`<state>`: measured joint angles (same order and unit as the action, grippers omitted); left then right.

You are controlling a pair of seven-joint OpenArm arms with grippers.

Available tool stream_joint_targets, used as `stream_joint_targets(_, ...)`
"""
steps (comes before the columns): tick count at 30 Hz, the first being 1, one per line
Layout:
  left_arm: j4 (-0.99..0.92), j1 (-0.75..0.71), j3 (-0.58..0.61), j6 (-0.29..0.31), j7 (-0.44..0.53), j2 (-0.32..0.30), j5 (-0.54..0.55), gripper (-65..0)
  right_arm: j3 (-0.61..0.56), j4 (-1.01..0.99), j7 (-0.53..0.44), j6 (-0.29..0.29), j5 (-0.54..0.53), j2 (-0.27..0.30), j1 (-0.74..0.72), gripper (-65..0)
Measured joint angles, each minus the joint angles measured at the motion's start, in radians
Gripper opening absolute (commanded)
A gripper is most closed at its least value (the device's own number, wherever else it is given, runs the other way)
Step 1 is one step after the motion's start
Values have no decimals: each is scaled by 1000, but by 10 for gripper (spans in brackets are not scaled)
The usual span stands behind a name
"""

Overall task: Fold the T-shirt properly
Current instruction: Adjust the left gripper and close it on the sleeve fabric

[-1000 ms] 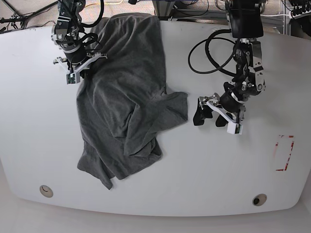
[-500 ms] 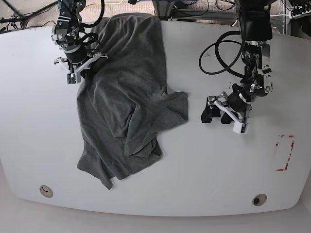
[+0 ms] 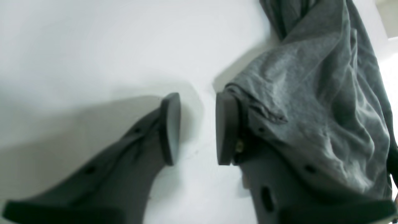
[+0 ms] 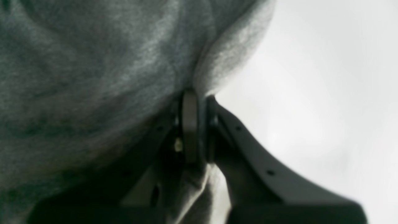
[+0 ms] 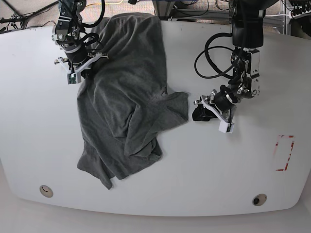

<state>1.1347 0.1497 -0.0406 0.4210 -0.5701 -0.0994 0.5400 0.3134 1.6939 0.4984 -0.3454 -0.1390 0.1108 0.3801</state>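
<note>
The dark grey T-shirt (image 5: 126, 97) lies crumpled on the white table (image 5: 233, 165), running from the far edge toward the near left. My right gripper (image 5: 81, 72) is at the shirt's upper left edge. In the right wrist view it (image 4: 199, 124) is shut on a fold of the T-shirt (image 4: 93, 62). My left gripper (image 5: 198, 114) sits low, just right of the shirt's right-hand flap. In the left wrist view it (image 3: 198, 127) stands open by a narrow gap with bare table between the fingers. The T-shirt (image 3: 311, 109) lies against the outside of one finger (image 3: 227, 127).
A red rectangular outline (image 5: 284, 153) is marked on the table at the right. Two round inserts (image 5: 46, 191) (image 5: 259, 199) sit near the front edge. Black cables (image 5: 214, 53) loop off the left arm, and stands crowd the far edge.
My left gripper swung slightly right, then came back left to the shirt's right flap, and its jaws narrowed a lot. The right gripper kept its hold and place.
</note>
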Motion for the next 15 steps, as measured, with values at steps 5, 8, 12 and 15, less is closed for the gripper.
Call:
stream_joint_targets(5,-23,2,-13,0,14,13,0,-620,2,0,0,-5,0,0,0,-645)
stream_joint_targets(8,-31,2,-14,1,18,23,4,-630,2,0,0,-4,0,-1,0,-645)
stream_joint_targets(12,-31,4,-16,0,18,30,4,-606,2,1,-1,-4,0,0,-2,-645)
stream_joint_targets(15,-24,3,-8,4,17,31,9,-464,0,5,-1,-3,0,-1,0,-644)
